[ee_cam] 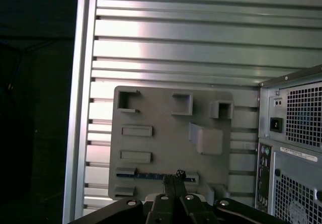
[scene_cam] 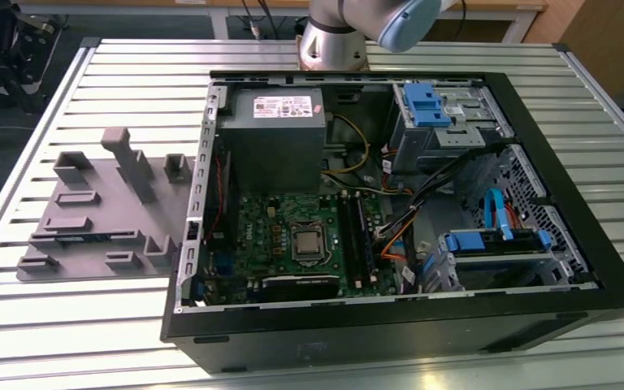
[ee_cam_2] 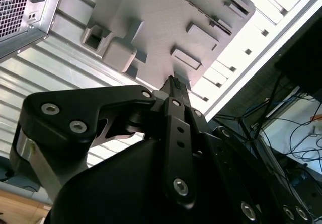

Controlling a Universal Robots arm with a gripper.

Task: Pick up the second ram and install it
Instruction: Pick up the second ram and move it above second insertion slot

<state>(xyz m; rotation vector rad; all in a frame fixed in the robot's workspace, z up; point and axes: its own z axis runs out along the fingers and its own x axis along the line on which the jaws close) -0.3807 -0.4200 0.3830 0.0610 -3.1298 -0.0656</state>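
Note:
The second ram (ee_cam: 143, 175) is a thin blue stick that lies on edge in a long slot of the grey holder plate (ee_cam: 166, 148), on the slatted table beside the computer case. In both wrist views my gripper (ee_cam: 174, 177) hangs well above this plate, fingers pressed together and holding nothing. In the first wrist view its tips overlap the ram's right part. The second wrist view has the gripper (ee_cam_2: 171, 81) over the plate's blocks. In the exterior view the holder plate (scene_cam: 95, 219) sits at the left of the open case, whose motherboard (scene_cam: 301, 236) carries dark memory slots (scene_cam: 357, 236).
The open black computer case (scene_cam: 572, 268) takes up the table's middle and the exterior view's right, with a power supply (scene_cam: 272, 130), cables and blue drive brackets (scene_cam: 431, 104) inside. Tall grey blocks (scene_cam: 130, 158) rise from the holder plate. The arm's base (scene_cam: 331, 45) stands behind the case.

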